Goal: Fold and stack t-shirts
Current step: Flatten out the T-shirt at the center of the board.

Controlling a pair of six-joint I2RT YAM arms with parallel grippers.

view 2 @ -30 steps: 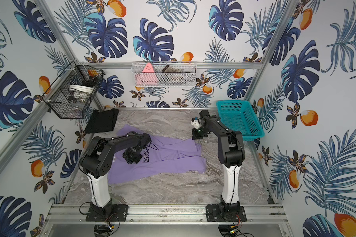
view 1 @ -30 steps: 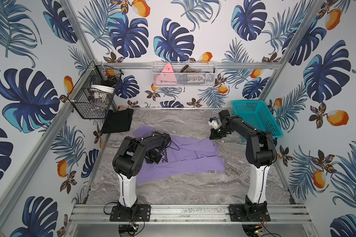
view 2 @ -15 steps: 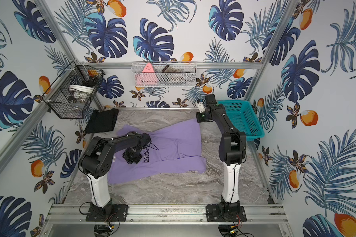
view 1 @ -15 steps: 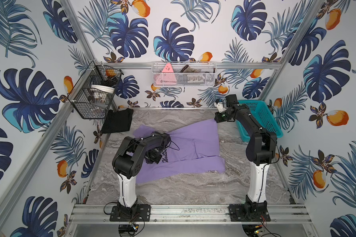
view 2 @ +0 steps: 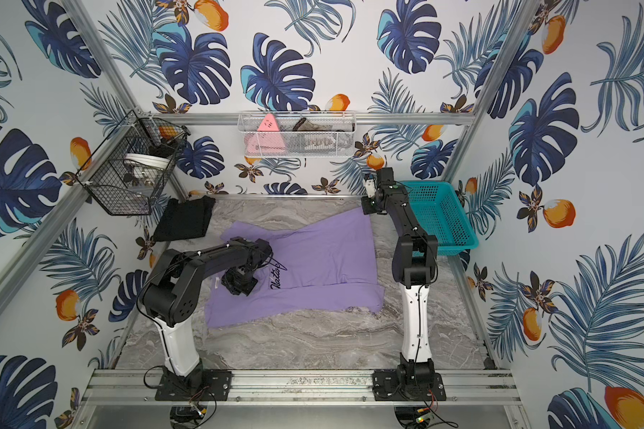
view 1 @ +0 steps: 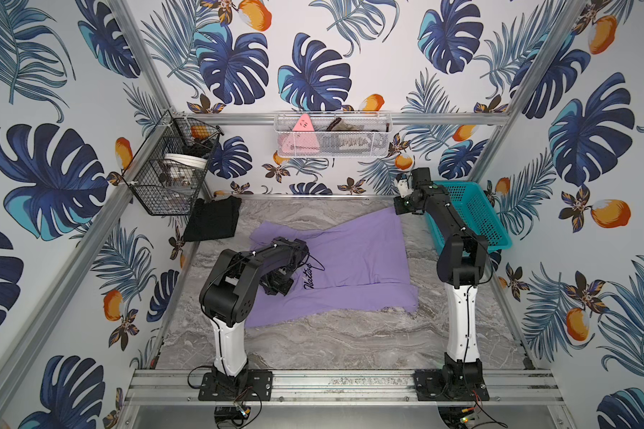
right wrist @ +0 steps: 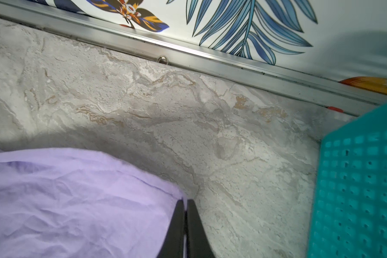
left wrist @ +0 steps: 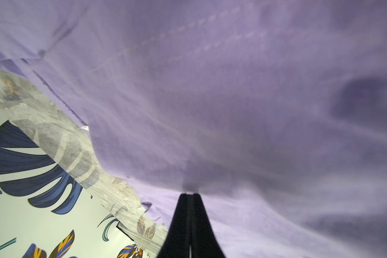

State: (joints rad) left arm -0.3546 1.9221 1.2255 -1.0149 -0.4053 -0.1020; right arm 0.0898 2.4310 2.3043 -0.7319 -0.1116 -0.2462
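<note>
Jungle-leaf wallpaper all around, with a grey marble-look tabletop (view 1: pixel 350 341) in the middle. The lavender shirt (view 1: pixel 350 256) is spread over the centre of the frame in both top views, black cursive lettering facing up. One hem corner is stretched toward the upper right.

The right gripper (right wrist: pixel 185 201) has that corner: its fingers are pressed together, with the purple edge pinched at the tips. It sits just beside the teal basket (view 1: pixel 476 215) near the back rail.

The left gripper (left wrist: pixel 189 195) is also clamped tight. Its tips are bunched into the purple cloth left of the lettering, and it looks like it's pinching a bit of fabric.

The folded black shirt (view 1: pixel 211 219) sits at the upper left of the tabletop, below the black wire basket (view 1: pixel 157 185) and apart from the purple one.
</note>
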